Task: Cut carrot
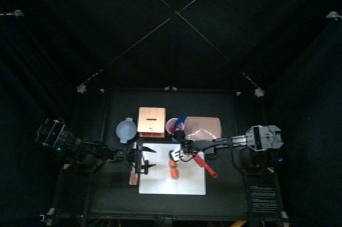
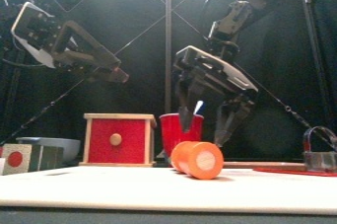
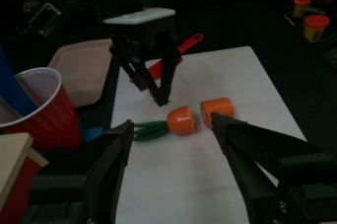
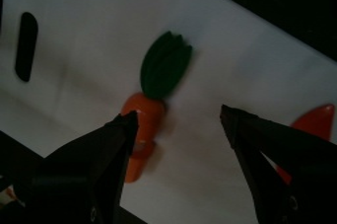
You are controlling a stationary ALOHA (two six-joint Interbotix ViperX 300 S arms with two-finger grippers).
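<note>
The carrot lies on the white board (image 3: 198,184) in two pieces. One orange piece with the green tip (image 3: 171,121) lies beside a short orange stub (image 3: 218,110). The front view shows both pieces (image 2: 198,159) close and large. My left gripper (image 3: 174,127) is open, well above the board, its jaws either side of the pieces. My right gripper (image 3: 152,97) hangs open just beyond the carrot, fingers pointing down. In the right wrist view its jaws (image 4: 180,115) frame the green-tipped piece (image 4: 148,110). From above, both grippers (image 1: 138,156) (image 1: 187,156) flank the carrot (image 1: 174,167).
A red-handled knife (image 3: 180,46) lies behind the right gripper. A red cup (image 3: 46,100) and a light wooden box (image 2: 118,139) with a red front stand at the board's far side. A grey dish (image 2: 35,153) sits at the left, a padlock-like object (image 2: 320,155) at the right.
</note>
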